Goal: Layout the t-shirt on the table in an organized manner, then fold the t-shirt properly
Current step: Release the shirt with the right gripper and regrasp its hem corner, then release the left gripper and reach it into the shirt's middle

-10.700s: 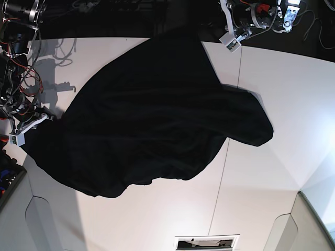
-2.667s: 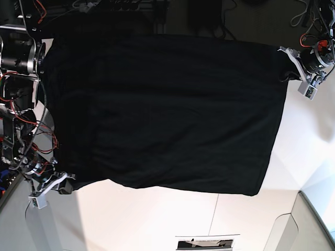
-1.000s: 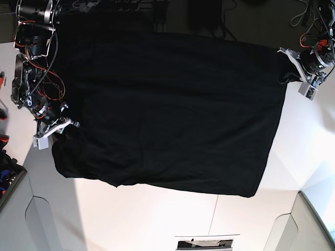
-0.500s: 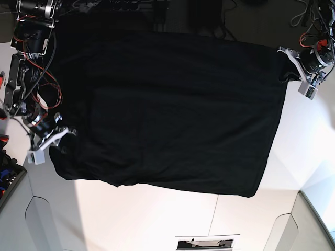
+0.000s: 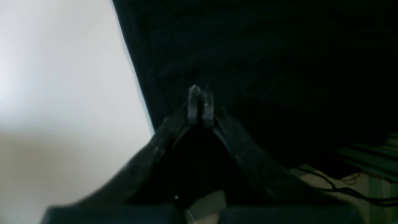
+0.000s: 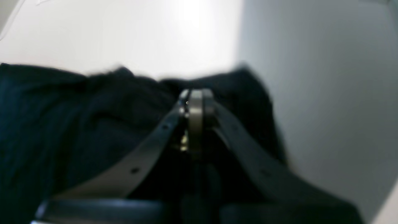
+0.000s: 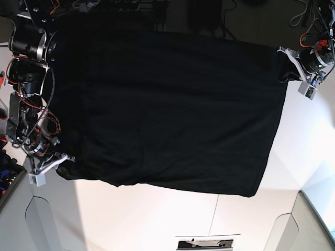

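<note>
The t-shirt [image 7: 167,110] is seen in the base view spread as a wide black sheet over the table [image 7: 157,219], with the right gripper [image 7: 62,158] over one edge and the opposite edge pinched by the left gripper [image 7: 287,73]. In the left wrist view, the left gripper's jaws are pressed together on a fold of the dark cloth, beside bare white tabletop. In the right wrist view, which is blurred, the right gripper's jaws are likewise clamped together but hold nothing, above the cloth near its hem.
</note>
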Motion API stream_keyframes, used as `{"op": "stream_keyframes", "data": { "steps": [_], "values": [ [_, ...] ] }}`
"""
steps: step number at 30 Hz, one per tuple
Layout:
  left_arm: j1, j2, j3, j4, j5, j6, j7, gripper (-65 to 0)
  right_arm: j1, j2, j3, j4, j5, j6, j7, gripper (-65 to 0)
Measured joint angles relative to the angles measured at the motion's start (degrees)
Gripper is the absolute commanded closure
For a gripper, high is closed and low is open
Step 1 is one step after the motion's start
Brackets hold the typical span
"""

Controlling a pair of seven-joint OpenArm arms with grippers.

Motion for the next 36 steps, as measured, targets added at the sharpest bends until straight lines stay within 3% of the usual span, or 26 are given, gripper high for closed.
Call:
{"op": "stream_keyframes", "data": {
  "steps": [4, 8, 10, 14, 17, 20, 23, 27, 32, 36],
  "values": [
    [0.0, 0.0, 0.0, 0.0, -0.1, 0.0, 0.0, 0.0, -2.1, -0.3, -1.2, -2.4, 1.2, -0.1, -1.0, 0.0],
    [0.0, 0.0, 0.0, 0.0, -2.6, 0.0, 0.0, 0.0, -6.2, -1.0, -2.1, -2.0, 10.2, 1.1, -1.7, 0.0],
    [-0.5, 0.0, 0.0, 0.0, -3.4, 0.0, 0.2, 0.0, -8.1, -1.5, -2.1, -1.1, 11.8, 1.5, -1.4, 0.0],
    [-6.2, 0.3, 0.9, -0.1, -4.5, 0.2, 0.5, 0.0, -12.2, -2.9, -2.1, 2.1, 13.2, 1.9, -0.6, 0.0],
    [-12.2, -0.2, 6.4, -0.1, -3.1, 2.1, -0.1, 0.0, -14.7, -3.5, -2.1, 5.2, 13.7, 2.0, -1.3, 0.0],
    [-17.5, 0.0, 17.2, -0.1, 1.7, 4.8, -0.5, 0.0, -17.0, -3.9, -2.1, 9.0, 14.3, 2.0, -2.4, 0.0],
    [-22.6, 2.8, 26.7, -0.1, 8.4, 6.5, -1.1, 0.0, -18.2, -4.5, -2.1, 12.4, 15.1, 1.8, -5.5, 0.0],
    [-28.5, 8.2, 34.5, -1.2, 12.3, 8.4, -2.6, 0.0, -18.5, -5.1, -2.2, 16.5, 16.0, 1.1, -11.3, 0.0],
    [-34.2, 17.4, 40.7, -12.0, 16.9, 8.5, -4.2, 0.0, -18.9, -5.1, -2.3, 19.7, 16.2, 0.9, -13.6, 0.0],
    [-38.6, 23.9, 41.8, -18.7, 18.1, 8.7, -5.2, 0.0, -18.9, -5.1, -2.3, 24.2, 15.8, 0.8, -13.9, 0.0]
  ]
}}
